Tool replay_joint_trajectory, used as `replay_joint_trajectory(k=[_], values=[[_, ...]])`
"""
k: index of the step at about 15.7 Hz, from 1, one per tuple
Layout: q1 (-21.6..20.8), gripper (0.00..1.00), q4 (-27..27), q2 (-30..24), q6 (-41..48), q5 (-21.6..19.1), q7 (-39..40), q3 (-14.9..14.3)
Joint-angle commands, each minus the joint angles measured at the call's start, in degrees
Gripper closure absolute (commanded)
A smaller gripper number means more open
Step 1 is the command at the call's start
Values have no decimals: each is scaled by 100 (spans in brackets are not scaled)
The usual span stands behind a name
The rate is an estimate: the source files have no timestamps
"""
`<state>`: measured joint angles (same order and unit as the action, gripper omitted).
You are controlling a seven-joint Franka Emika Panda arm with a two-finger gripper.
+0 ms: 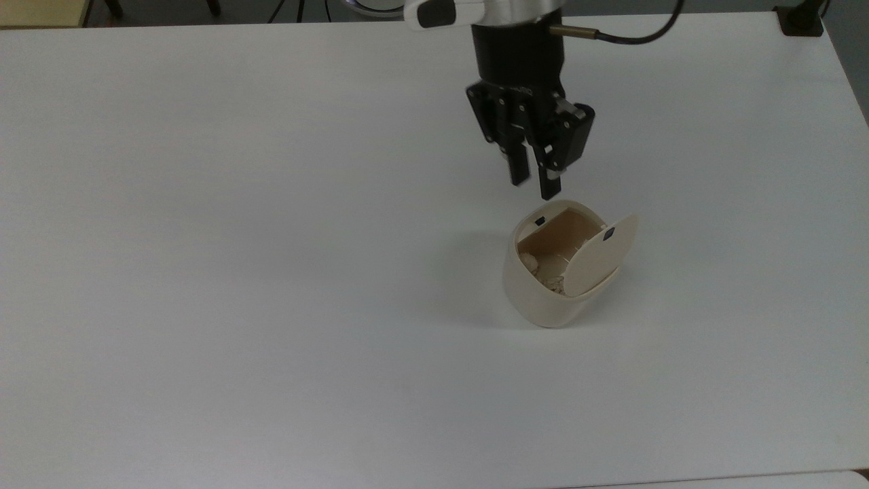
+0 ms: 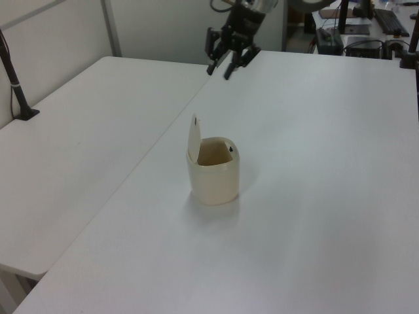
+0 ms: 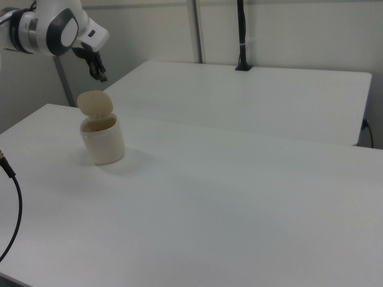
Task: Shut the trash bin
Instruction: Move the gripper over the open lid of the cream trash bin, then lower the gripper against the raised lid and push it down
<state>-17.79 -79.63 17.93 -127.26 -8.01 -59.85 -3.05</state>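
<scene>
A robotics lab or office workroom. Two plain white rectangular tables (image 2: 314, 196) stand edge to edge before grey partition walls with metal posts (image 2: 111, 29). A black pole (image 3: 242, 36) is clamped at the far edge of one table. At the left view's far right, desks carry dark electronic equipment (image 2: 357, 29) and cables.
</scene>
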Motion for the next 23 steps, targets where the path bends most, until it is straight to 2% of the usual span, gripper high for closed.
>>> replay_joint_trajectory(k=[1, 5, 11, 23], values=[[-225, 100, 202, 378, -632, -42, -755, -3], [-286, 100, 202, 659, -888, -25, -844, 234], [-462, 100, 158, 783, -967, 19, -941, 235], [-471, 100, 79, 791, -941, 177, -924, 235]])
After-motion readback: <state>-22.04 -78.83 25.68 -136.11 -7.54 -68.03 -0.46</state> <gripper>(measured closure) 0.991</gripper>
